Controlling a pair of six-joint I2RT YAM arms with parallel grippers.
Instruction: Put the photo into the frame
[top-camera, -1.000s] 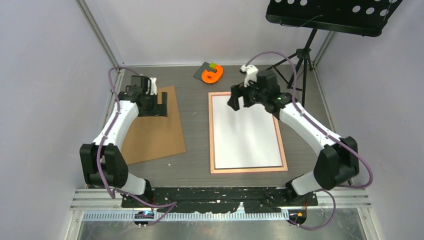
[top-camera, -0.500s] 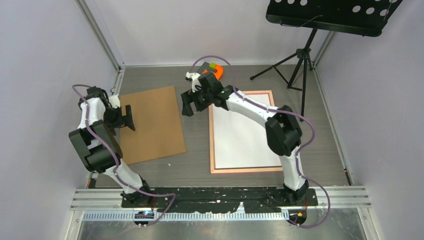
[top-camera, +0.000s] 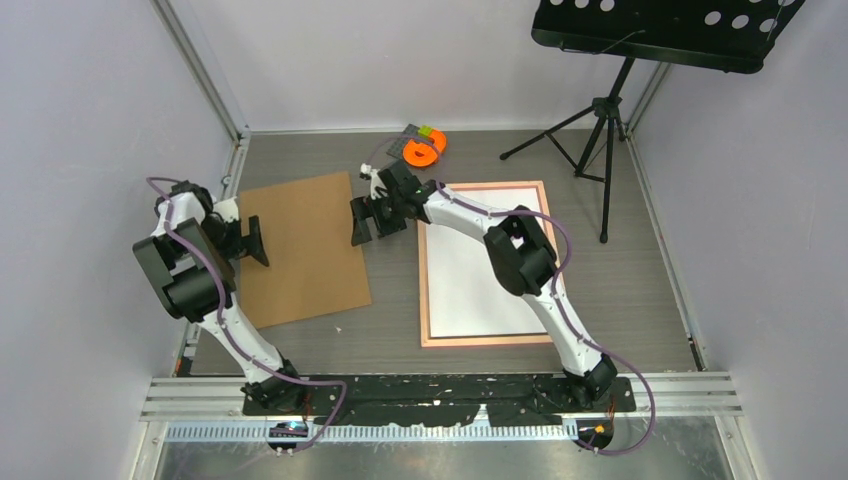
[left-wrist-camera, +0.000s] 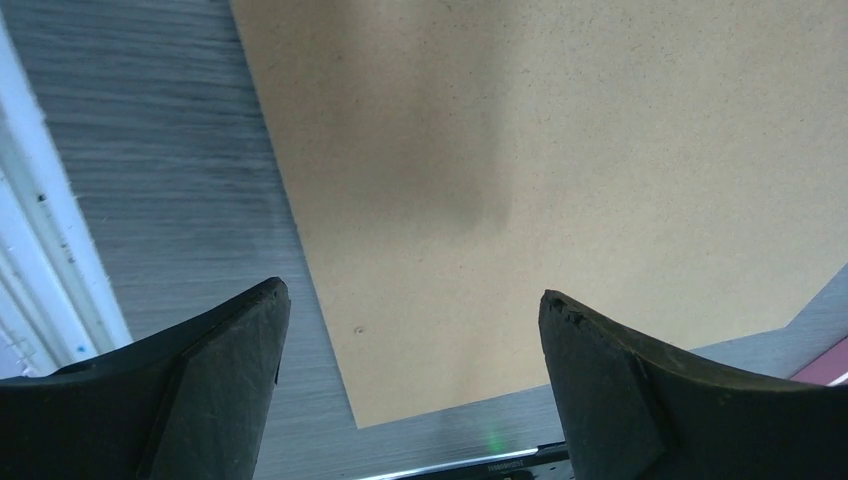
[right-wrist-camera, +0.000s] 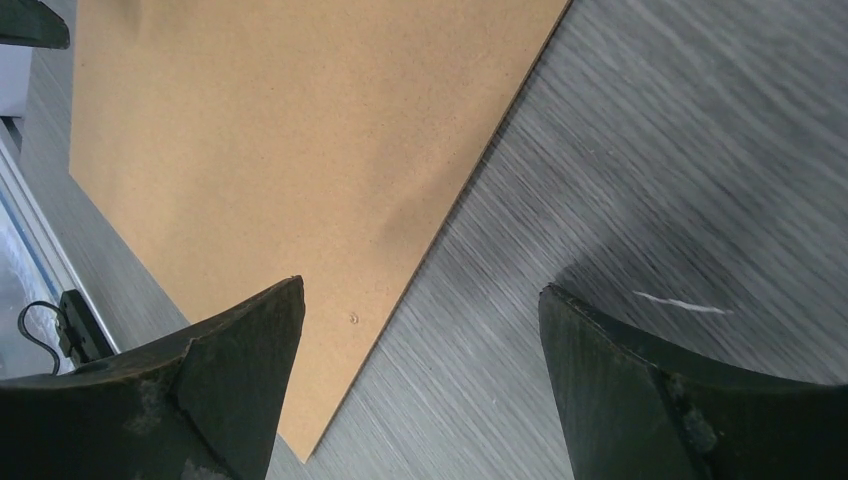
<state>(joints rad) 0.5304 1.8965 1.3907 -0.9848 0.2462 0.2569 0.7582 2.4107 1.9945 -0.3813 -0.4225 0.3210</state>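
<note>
The pink frame (top-camera: 495, 340) lies flat right of centre. A plain white sheet (top-camera: 465, 290) fills it; the photo's printed side does not show. A brown backing board (top-camera: 305, 260) lies to its left. My left gripper (top-camera: 255, 240) hangs open over the board's left edge, and in the left wrist view the gripper (left-wrist-camera: 410, 330) has nothing between its fingers above the board (left-wrist-camera: 560, 150). My right gripper (top-camera: 362, 222) hangs open at the board's right edge. In the right wrist view the gripper (right-wrist-camera: 420, 330) straddles that edge of the board (right-wrist-camera: 280, 130), touching nothing.
An orange object with a small coloured block (top-camera: 424, 148) sits at the back of the table. A black music stand's tripod (top-camera: 600, 130) stands at the back right, its tray (top-camera: 660, 30) overhead. Walls close in left and right.
My right arm has swung left from above the frame to the board's right edge. My left arm has drawn back towards the board's left edge. Both grippers stay open.
</note>
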